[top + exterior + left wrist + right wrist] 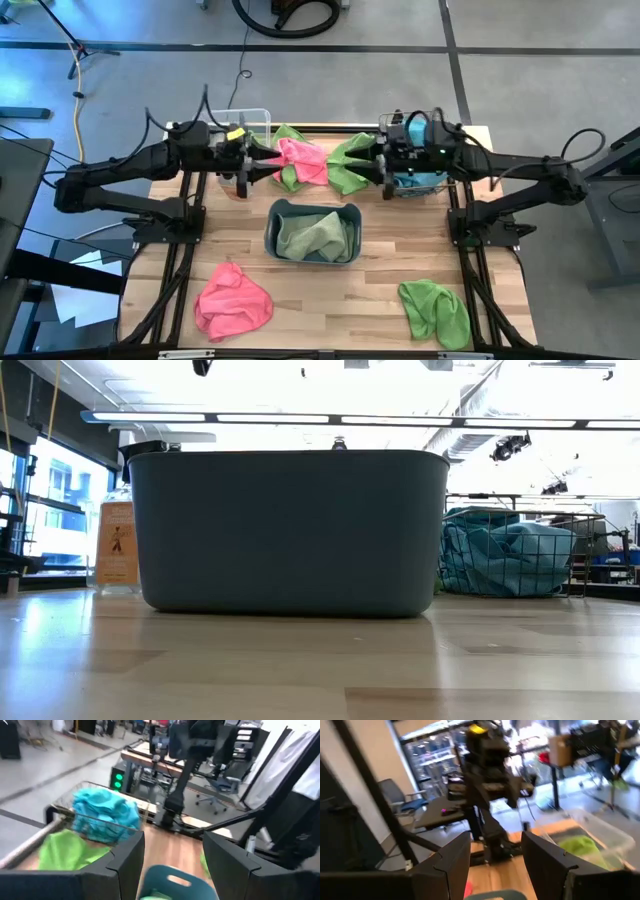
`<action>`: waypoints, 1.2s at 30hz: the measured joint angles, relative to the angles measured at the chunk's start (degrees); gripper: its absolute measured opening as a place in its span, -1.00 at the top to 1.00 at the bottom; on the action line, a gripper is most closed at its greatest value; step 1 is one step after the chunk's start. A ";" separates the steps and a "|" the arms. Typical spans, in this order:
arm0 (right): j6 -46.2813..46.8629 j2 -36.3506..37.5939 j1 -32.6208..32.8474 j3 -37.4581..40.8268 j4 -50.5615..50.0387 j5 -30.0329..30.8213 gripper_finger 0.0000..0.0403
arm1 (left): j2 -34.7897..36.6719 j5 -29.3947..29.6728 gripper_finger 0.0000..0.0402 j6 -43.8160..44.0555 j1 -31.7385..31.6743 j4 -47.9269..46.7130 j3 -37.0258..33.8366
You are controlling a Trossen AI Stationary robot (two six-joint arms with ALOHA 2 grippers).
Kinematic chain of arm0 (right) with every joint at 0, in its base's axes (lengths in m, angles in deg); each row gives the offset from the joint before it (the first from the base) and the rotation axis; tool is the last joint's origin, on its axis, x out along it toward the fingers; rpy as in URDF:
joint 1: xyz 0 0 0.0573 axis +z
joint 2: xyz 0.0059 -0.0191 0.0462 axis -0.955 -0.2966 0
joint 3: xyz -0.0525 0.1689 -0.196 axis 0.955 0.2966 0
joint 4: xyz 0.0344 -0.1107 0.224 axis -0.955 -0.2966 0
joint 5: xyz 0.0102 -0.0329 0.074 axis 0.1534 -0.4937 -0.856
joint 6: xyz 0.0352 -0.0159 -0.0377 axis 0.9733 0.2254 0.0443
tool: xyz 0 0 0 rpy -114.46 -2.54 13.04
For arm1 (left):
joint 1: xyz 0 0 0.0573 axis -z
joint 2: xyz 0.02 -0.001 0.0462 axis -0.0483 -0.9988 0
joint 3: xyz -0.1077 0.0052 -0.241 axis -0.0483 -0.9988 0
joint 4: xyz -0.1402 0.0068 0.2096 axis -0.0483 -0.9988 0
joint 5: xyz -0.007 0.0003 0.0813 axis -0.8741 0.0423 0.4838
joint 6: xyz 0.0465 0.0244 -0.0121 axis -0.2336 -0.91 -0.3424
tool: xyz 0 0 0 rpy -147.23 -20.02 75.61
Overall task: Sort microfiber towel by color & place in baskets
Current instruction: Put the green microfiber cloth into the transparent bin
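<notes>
**A:** High view first: what is lying nearest the left gripper [262, 172]?

**B:** It is hanging with its fingers standing part open and nothing between them. The heap's pink towel [303, 160] is bunching up right at its fingertips. The heap's long axis is running straight from this gripper across to the right gripper [372, 165].

**A:** Is the right one holding anything?

**B:** No. Its fingers are also standing apart and empty, facing the left one. The heap's green towel [350, 160] is lying just at its tips. So I am judging each arm nearest to its own end: left for pink, right for green.

**A:** And going outward from there?

**B:** Just beside both grippers, towards the table's front, the grey-blue tub [275, 215] is sitting. It is smooth plastic with rounded corners, and a soft crumpled green cloth [312, 238] is filling it. Behind the right gripper's wrist, the wire-mesh basket [520, 514] is holding a blue towel [500, 550]. Behind the left gripper's wrist, the clear bin [255, 115] is standing.

**A:** Farthest?

**B:** Well away, beyond the tub, a loose pink towel [232, 298] is lying on the left arm's side and a loose green towel [435, 312] on the right arm's side. Both are rumpled and limp.
</notes>
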 joint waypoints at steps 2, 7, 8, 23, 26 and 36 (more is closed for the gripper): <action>-2.25 1.02 1.38 0.00 0.03 -0.06 0.14 | -1.04 0.88 0.05 1.18 1.47 0.69 0.00; -4.52 1.62 2.85 0.00 0.57 -0.37 0.14 | -2.68 4.73 0.05 1.18 5.33 1.42 0.17; -4.26 1.62 2.88 0.00 0.58 -0.33 0.14 | -2.76 5.33 0.05 0.88 5.90 1.54 0.17; -0.98 1.47 2.83 0.00 6.03 -0.23 0.14 | 2.18 5.92 0.05 -6.92 12.22 -1.01 0.26; -0.92 1.45 2.82 0.00 5.96 -0.23 0.14 | 3.99 7.14 0.05 -7.37 13.29 -3.42 0.26; -0.92 1.40 2.82 0.00 5.11 -0.19 0.14 | 5.42 8.50 0.05 -7.96 13.78 -7.24 0.26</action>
